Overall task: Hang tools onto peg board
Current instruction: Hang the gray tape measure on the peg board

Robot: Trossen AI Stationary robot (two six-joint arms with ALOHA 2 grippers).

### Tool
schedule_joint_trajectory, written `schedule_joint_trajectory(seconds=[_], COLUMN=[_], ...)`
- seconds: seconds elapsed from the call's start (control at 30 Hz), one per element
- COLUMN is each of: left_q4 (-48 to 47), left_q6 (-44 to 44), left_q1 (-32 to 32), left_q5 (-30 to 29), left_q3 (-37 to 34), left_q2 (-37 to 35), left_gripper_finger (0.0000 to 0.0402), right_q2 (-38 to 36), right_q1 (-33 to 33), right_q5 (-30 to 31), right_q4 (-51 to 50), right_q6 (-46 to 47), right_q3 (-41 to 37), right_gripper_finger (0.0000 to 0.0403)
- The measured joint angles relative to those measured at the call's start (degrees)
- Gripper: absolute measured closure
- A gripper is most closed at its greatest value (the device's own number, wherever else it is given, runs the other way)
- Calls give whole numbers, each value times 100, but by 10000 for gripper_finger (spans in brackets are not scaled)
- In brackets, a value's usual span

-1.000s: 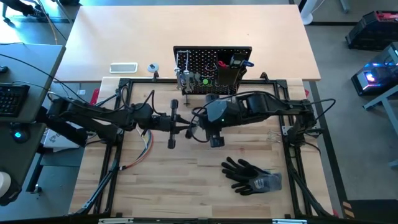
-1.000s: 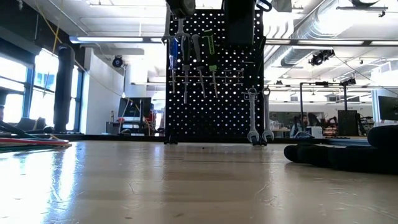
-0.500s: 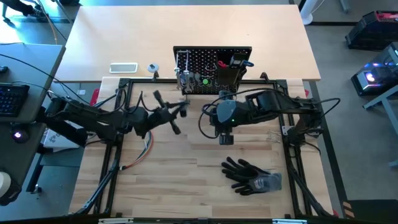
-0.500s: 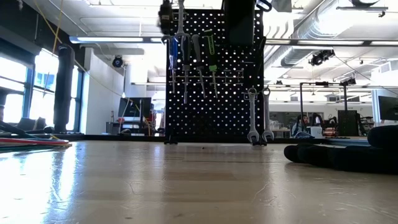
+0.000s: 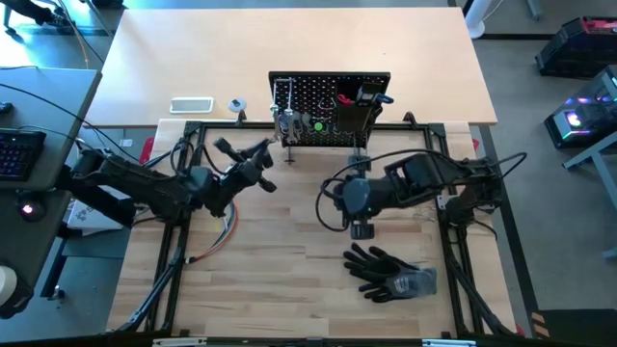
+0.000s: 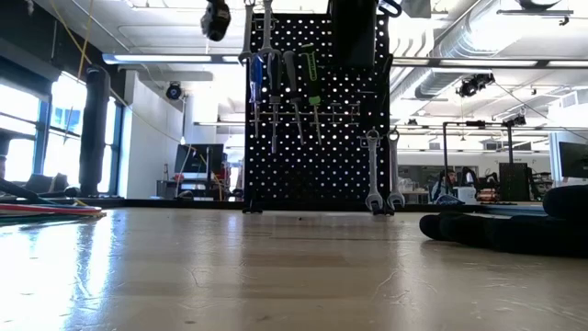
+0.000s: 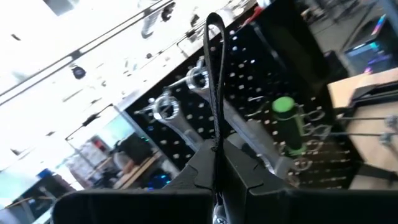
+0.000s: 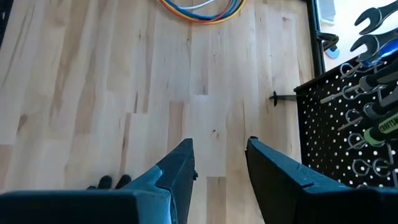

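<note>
The black peg board stands upright at the table's far edge. Silver wrenches and green- and blue-handled drivers hang on its front. My left gripper is raised left of the board and shut on a thin black loop. The loop's free end points at the board in the left wrist view. My right gripper hovers open over the table's middle, pointing down, with nothing between its fingers. My left gripper pinches the loop's lower part between its two shut fingers. The loop shows edge-on and runs on beyond the fingertips, along the fingers. It is lifted clear of the table, level with the board's upper rows.
Black gloves lie on the wood just near of my right gripper. A bundle of coloured wires lies at the left under my left arm. A black bin hangs on the board's right half. Bare wood lies between the arms.
My left gripper has rolled and swung with the loop toward the table's left and far edge. The loop now slants beside the board's left end instead of lying near-to-far. My right gripper has drawn back from the left gripper toward the table's right and near edge, just short of the gloves.
</note>
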Motion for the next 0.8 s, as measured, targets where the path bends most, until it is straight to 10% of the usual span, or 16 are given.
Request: schedule_joint_trajectory(seconds=[0.8], left_q4=[806], left_q6=[840], left_q1=[620], left_q5=[-87], left_q3=[11], left_q2=[252], left_gripper_finger=[401], right_q2=[2], right_q1=[160], right_q5=[247], right_q4=[-119], right_q6=[89], right_q3=[-2], right_gripper_finger=[261])
